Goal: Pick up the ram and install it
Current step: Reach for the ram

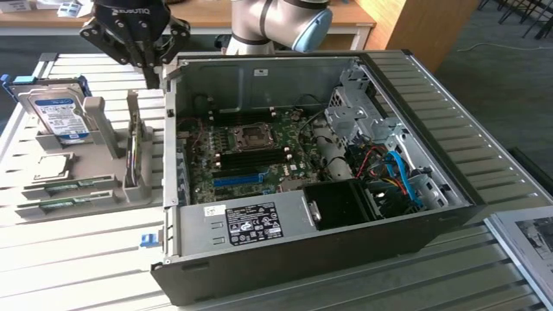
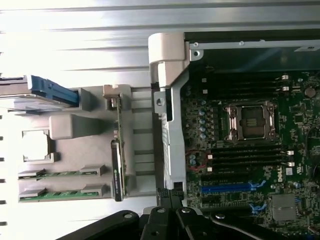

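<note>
Nearest us sits the open computer case point(image 1: 259, 259), its memory slots point(image 1: 263, 157) looking bare, so nothing is installed yet. Further back, the ram point(image 1: 132, 139) stands on edge in the grey holder point(image 1: 108, 165), not yet lifted. Beyond it the gripper point(image 1: 154, 76) hovers, fingers pressed together, holding nothing. The ram lies at roughly seven o'clock from it, apart.

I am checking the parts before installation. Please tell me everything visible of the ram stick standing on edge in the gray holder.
The ram stick is a thin, long green circuit board with dark parts on its side. It stands upright on its long edge in a slot of the gray holder, beside the open computer case, on the exterior view's left of it. Only the holder touches it; the shut tool hangs higher, apart.
</note>
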Motion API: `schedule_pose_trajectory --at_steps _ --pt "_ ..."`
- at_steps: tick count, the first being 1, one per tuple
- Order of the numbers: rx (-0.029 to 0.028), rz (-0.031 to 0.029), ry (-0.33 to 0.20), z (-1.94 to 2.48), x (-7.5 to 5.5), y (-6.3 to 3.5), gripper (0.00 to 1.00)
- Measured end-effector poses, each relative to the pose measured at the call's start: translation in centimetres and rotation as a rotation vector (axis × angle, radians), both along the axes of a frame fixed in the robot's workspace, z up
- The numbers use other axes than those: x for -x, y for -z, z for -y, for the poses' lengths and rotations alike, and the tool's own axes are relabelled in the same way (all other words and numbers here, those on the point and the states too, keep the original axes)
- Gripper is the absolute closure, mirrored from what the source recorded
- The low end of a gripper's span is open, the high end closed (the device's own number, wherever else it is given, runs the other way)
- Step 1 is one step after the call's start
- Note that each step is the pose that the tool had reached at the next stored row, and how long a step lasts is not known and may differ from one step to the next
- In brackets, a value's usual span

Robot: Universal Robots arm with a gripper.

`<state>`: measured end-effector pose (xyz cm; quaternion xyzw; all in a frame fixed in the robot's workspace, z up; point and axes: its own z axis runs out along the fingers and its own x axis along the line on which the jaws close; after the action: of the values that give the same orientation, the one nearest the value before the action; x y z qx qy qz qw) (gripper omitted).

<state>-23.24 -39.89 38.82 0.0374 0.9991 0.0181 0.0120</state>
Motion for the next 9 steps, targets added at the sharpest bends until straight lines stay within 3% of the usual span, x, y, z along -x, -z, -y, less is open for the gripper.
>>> schedule_pose_trajectory --at_steps 9 --pt "0.0001 0.0000 0.000 0.00 3.2 0.03 0.90"
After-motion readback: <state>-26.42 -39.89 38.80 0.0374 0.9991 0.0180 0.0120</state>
